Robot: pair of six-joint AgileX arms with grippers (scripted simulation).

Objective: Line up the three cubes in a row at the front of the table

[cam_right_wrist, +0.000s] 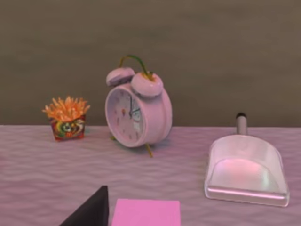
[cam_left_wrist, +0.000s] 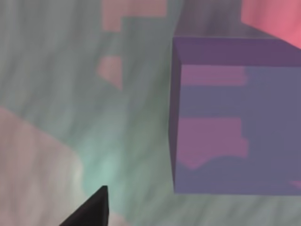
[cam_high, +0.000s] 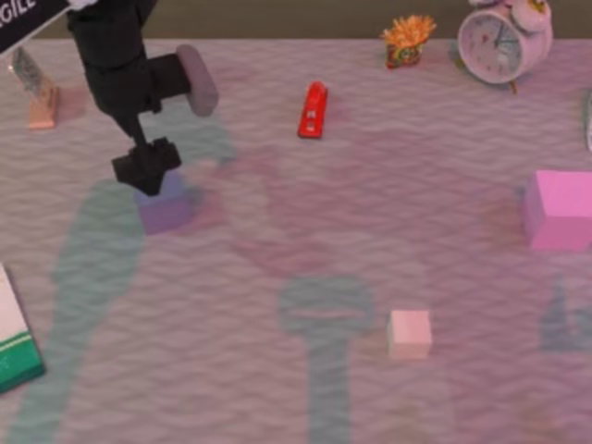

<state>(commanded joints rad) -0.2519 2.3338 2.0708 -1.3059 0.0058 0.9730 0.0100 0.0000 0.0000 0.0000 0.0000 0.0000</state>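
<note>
Top view: nearest, the small pale pink matte cube (cam_high: 410, 333) sits front-centre on the tabletop (cam_high: 277, 388). Farther back at left, my left gripper (cam_high: 148, 176) hovers over the medium dull purple matte cube (cam_high: 166, 208); whether its fingers are spread, I cannot tell. If I descend off-centre, I could knock the cube askew.

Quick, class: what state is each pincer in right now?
Left pincer: directly over the purple cube; open or closed cannot be told.
Right pincer: only one fingertip shows, near the bright pink cube; cannot be told.
</note>
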